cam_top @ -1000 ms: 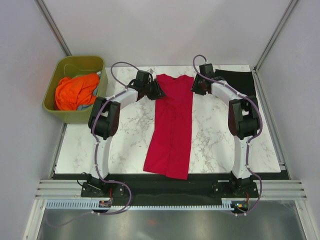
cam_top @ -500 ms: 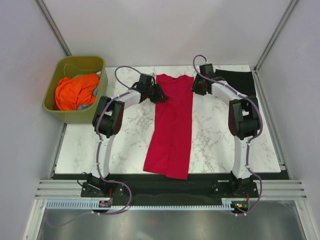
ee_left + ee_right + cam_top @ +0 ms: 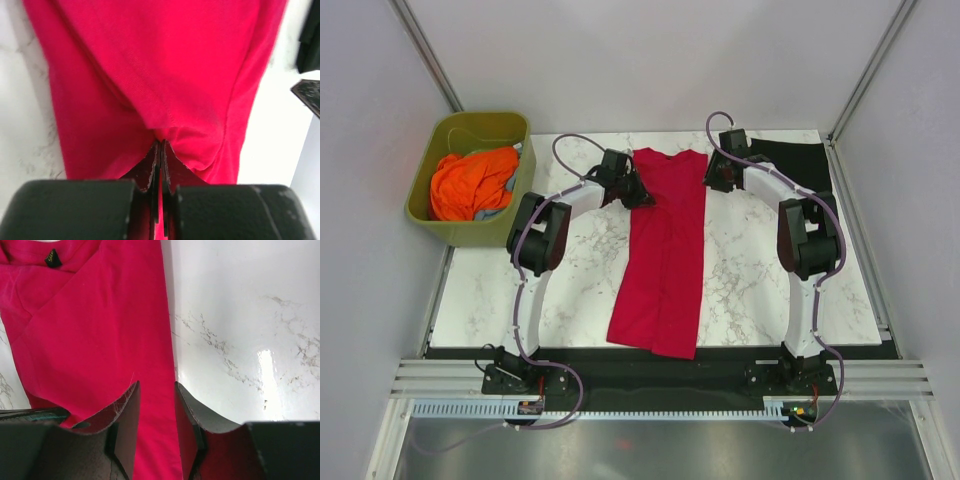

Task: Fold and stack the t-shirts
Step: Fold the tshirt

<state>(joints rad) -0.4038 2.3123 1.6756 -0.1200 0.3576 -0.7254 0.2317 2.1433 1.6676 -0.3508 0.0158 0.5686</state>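
The crimson red t-shirt [image 3: 665, 250] lies as a long narrow strip down the middle of the marble table [image 3: 570, 280], collar at the far end. My left gripper [image 3: 645, 197] is shut on a pinch of cloth near the middle of the shirt's width, in its upper part; in the left wrist view the cloth [image 3: 150, 65] bunches at the closed tips of that gripper [image 3: 161, 142]. My right gripper [image 3: 710, 180] stands open low over the shirt's right edge near the collar. In the right wrist view that edge of the red shirt [image 3: 90, 330] runs between this gripper's [image 3: 156, 385] fingers. The black t-shirt [image 3: 800, 160] lies flat at the far right corner.
An olive-green tub [image 3: 470, 130] stands off the table's far left corner with orange cloth [image 3: 470, 185] in it. Grey walls close in both sides and the back. Bare marble [image 3: 240, 315] lies right of the red shirt.
My left gripper has moved down onto the middle of the red shirt's width and closed on the cloth. The right arm has not moved.
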